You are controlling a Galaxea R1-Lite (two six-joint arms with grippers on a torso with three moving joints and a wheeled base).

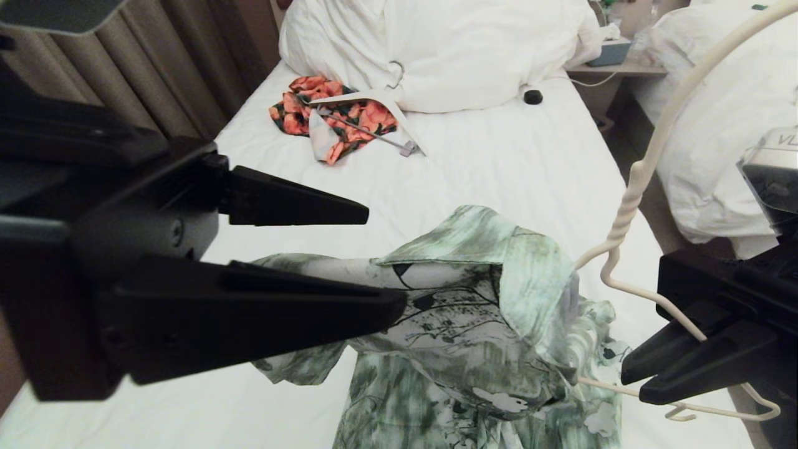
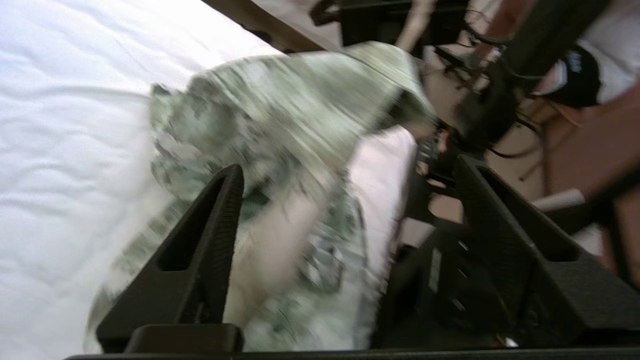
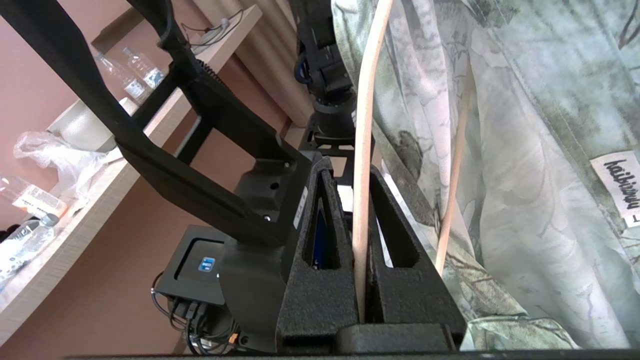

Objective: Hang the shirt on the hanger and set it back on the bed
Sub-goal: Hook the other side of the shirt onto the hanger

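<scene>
Between our right gripper's (image 1: pixel 631 375) clamped fingers sits the thin cream wire-like hanger (image 1: pixel 629 202), draped with the green-and-white mottled floral shirt (image 1: pixel 474 324); our left gripper's (image 1: pixel 386 262) fingers spread apart, empty.

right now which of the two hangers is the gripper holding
The thin cream hanger, clamped in the right gripper inside the green shirt; the thick white hanger lies by the pillows.

Left end effector (image 1: pixel 386 262) raised, fingers spread, right end effector (image 1: pixel 629 380) clamped shut, low right.

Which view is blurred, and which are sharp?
Left wrist view: the shirt is smeared by motion blur. Right wrist view: sharp, the hanger clear between the right hand fingers. Head view: sharp, with even lighting.
</scene>
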